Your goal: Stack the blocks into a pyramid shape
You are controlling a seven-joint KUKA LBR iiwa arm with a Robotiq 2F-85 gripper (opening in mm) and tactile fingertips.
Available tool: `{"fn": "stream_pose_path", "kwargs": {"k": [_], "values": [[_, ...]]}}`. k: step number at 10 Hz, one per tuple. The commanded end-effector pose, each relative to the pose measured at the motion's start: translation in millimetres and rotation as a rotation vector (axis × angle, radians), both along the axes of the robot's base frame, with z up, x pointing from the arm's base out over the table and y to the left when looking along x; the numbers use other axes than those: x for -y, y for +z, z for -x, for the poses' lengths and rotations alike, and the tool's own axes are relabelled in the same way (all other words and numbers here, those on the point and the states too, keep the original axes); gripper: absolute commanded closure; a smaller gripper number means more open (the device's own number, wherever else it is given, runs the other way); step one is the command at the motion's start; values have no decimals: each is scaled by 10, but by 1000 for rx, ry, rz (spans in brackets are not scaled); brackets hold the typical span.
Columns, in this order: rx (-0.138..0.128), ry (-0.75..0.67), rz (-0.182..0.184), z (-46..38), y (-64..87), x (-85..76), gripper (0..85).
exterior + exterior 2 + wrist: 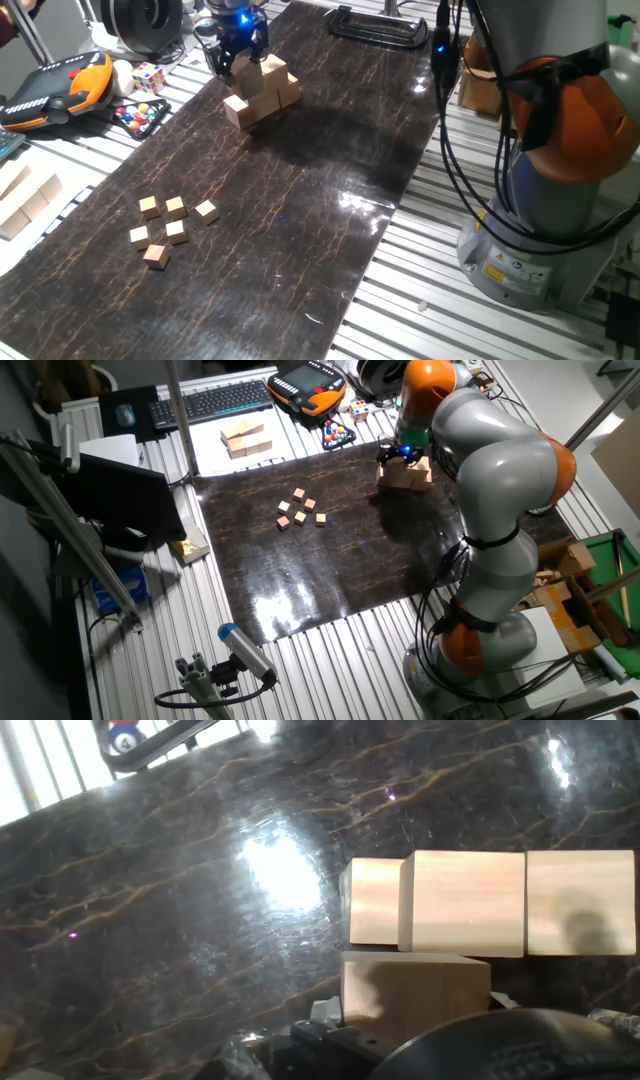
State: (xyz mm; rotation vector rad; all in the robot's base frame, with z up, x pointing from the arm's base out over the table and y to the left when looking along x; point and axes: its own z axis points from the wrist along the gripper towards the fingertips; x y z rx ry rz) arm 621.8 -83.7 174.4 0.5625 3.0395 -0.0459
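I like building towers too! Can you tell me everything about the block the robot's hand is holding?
The held block is a plain light-tan wooden cube with faint grain and sharp edges. The gripper clasps it between its fingers, upright, over the stack of blocks at the far end of the dark marbled mat. Whether it already rests on the blocks below cannot be told.

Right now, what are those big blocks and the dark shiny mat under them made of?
The blocks look like plain, unpainted wood: pale tan with faint grain lines and a matte face. The mat is harder to tell. It is dark with thin marble-like veins and mirrors the lights, so it seems to be a glossy printed sheet or polished stone.
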Motion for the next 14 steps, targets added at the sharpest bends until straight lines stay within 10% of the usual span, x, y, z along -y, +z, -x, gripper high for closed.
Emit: {"fn": "stream_pose_path", "kwargs": {"k": [1, 8, 14], "values": [[-1, -15, 4, -1, 1, -1, 843], [-6, 19, 7, -1, 1, -1, 843], [-31, 40, -26, -71, 196, 616, 843]]}}
